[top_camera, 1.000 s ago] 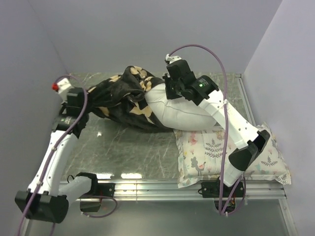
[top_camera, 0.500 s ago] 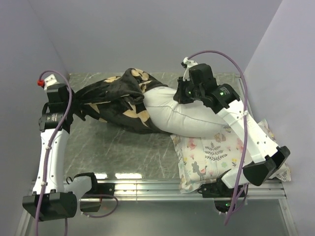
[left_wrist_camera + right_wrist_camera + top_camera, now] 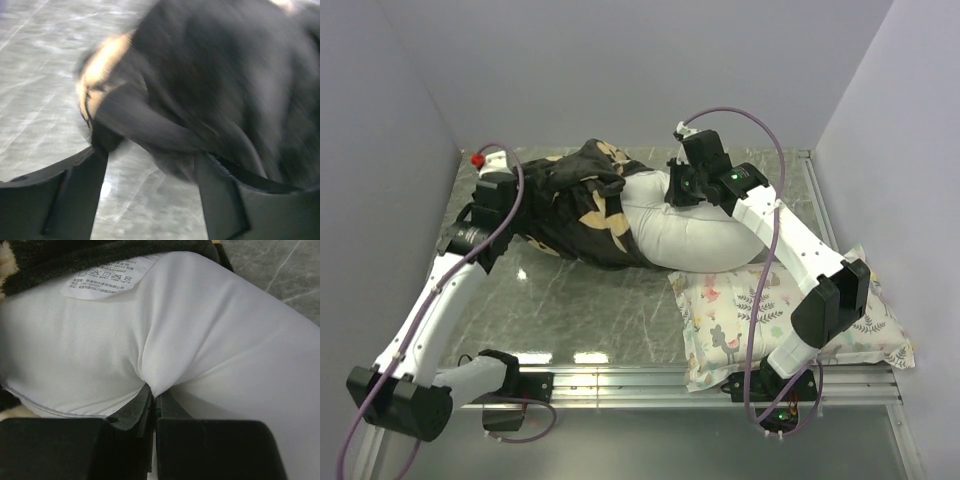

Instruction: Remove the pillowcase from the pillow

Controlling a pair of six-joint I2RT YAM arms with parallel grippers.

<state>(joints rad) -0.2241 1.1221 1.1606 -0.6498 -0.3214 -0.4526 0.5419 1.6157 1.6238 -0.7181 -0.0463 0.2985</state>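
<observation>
Starting near us, a printed pillow [image 3: 770, 310] fills the table's [image 3: 580, 300] right front corner, and the left front is open. Behind it, our right pincer [image 3: 152, 400] pinches a fold of the pillow [image 3: 690, 235], which is about half pulled out. Its other half hides in the pillowcase [image 3: 570, 205], where our left pincer [image 3: 150, 154] is spread around the cloth. Close walls behind and left leave little room.
</observation>
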